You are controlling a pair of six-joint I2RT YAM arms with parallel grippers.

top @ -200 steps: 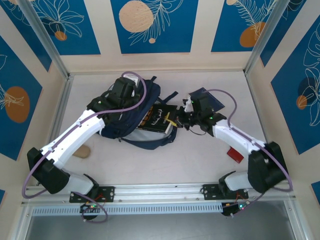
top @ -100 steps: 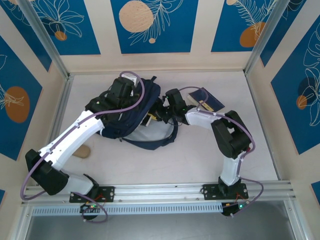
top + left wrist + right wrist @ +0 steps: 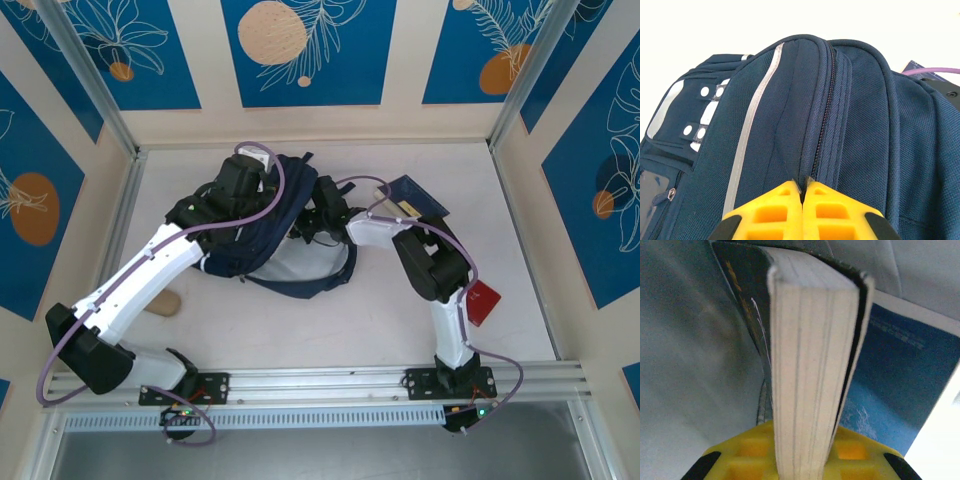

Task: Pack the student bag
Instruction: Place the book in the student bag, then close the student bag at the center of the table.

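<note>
- the student bag (image 3: pixel 292 190) is laid on the bench (image 3: pixel 340 330), back centre.
- the left end effector (image 3: pixel 802 194) is pinched tight on its zip seam.
- a book (image 3: pixel 810 365) is clamped in the right end effector (image 3: pixel 802 455).

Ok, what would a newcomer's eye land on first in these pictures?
The navy student bag lies centre-frame in the top view, with both arms reaching onto it. The right gripper clamps a thick book, page edges facing the camera, beside grey lining; the left gripper pinches the bag's zipper seam.
</note>
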